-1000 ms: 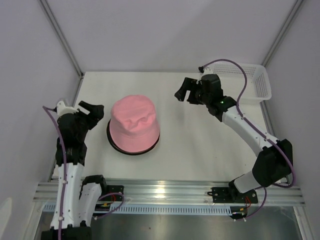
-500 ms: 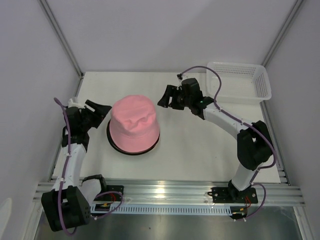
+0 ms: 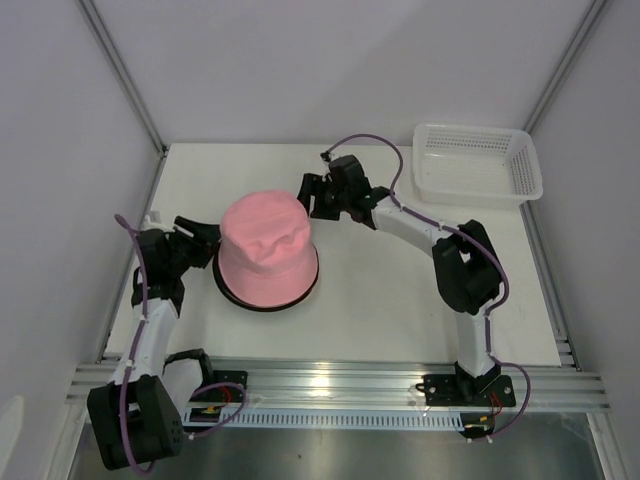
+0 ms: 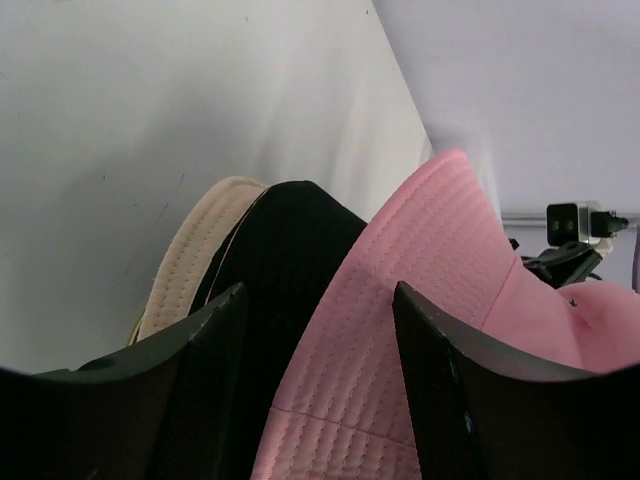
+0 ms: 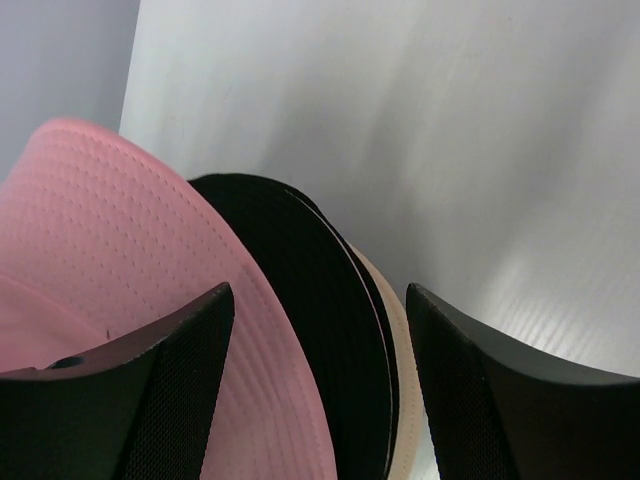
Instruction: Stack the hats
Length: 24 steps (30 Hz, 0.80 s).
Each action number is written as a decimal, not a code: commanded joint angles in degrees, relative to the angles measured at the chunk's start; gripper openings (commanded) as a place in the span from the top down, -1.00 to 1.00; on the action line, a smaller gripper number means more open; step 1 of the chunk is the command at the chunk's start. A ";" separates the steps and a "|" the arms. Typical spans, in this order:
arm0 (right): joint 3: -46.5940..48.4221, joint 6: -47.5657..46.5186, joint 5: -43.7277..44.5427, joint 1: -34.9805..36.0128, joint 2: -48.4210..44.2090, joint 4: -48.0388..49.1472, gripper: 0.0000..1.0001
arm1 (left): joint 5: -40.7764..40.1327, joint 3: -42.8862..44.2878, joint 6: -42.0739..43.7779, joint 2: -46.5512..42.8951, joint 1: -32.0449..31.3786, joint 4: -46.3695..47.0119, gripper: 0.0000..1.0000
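White table (image 3: 400, 290), left gripper (image 3: 205, 232) and right gripper (image 3: 308, 192) parted, flanking pink hat (image 3: 265, 245)

"What sort of place is this, a home or a shop?"

"Neither. It looks like a robotics lab, a closed test cell. The white surface (image 3: 380, 290) is boxed in by plain pale wall panels (image 3: 300, 60) set in bare metal struts (image 3: 122, 75)."

"What else shows that?"

"A left arm (image 3: 148, 320) and a right arm (image 3: 410, 222), both robotic, are bolted to an aluminium rail (image 3: 340, 378) at the near edge. Purple cables (image 3: 366, 137) loop along them."
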 commanded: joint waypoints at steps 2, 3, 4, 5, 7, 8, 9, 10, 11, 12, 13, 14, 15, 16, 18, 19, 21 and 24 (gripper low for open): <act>8.11 -2.26 -1.61 0.34 3.36 -1.89 -0.46 | 3.89 -3.02 -3.62 -0.67 0.39 5.96 -0.26; 8.91 -2.53 -2.05 0.17 4.67 -2.16 -0.46 | 4.59 -3.55 -3.88 -0.76 0.39 6.31 -0.26; 9.53 -2.44 -2.49 -0.01 5.21 -2.16 -0.46 | 4.94 -3.99 -4.41 -0.94 0.39 7.01 -0.25; 10.50 -2.36 -3.19 -0.10 5.65 -1.99 -0.46 | 5.12 -4.69 -4.67 -1.37 0.39 7.37 -0.25; 11.73 -2.18 -3.72 -0.27 7.14 -2.07 -0.46 | 6.00 -6.10 -5.38 -1.99 0.39 9.38 -0.24; 12.43 -2.09 -4.33 -0.10 7.67 -2.16 -0.46 | 6.26 -7.75 -5.73 -2.52 0.39 10.18 -0.24; 13.74 -2.09 -4.69 -0.10 8.11 -2.60 -0.46 | 6.61 -8.21 -6.52 -3.22 0.39 10.97 -0.22; 14.37 -2.18 -4.86 -0.01 8.98 -2.77 -0.46 | 6.62 -8.82 -6.96 -3.57 0.39 12.63 -0.19; 15.50 -2.18 -4.95 0.08 9.43 -3.12 -0.46 | 6.79 -10.39 -7.48 -4.10 0.39 13.69 -0.14; 15.86 -2.27 -5.04 0.25 9.69 -3.39 -0.45 | 6.97 -10.76 -8.10 -4.36 0.39 14.48 -0.04; 16.13 -2.36 -5.13 0.25 10.22 -3.48 -0.46 | 7.40 -10.93 -8.37 -4.45 0.39 15.62 0.02; 16.30 -2.44 -5.13 0.25 10.48 -3.48 -0.46 | 7.76 -11.46 -8.63 -4.54 0.39 16.59 0.10; 16.57 -2.44 -5.04 0.17 10.66 -3.57 -0.46 | 8.19 -12.07 -9.33 -4.63 0.39 17.47 0.29; 16.66 -2.53 -5.04 0.17 11.01 -3.57 -0.46 | 8.98 -12.51 -9.42 -4.54 0.39 18.26 0.39; 17.01 -2.53 -5.13 -0.01 11.36 -3.74 -0.46 | 9.86 -13.48 -9.08 -5.07 0.30 19.94 0.71; 17.27 -2.88 -4.95 -0.18 11.54 -3.74 -0.46 | 9.69 -13.74 -8.64 -5.50 0.39 19.51 0.83; 18.06 -3.58 -4.43 -0.45 12.06 -4.35 -0.46 | 8.99 -14.45 -7.58 -7.25 0.39 16.96 0.99; 19.73 -4.81 -3.99 -2.20 12.94 -6.72 -0.50 | 6.45 -14.89 -6.35 -10.07 0.30 12.06 0.99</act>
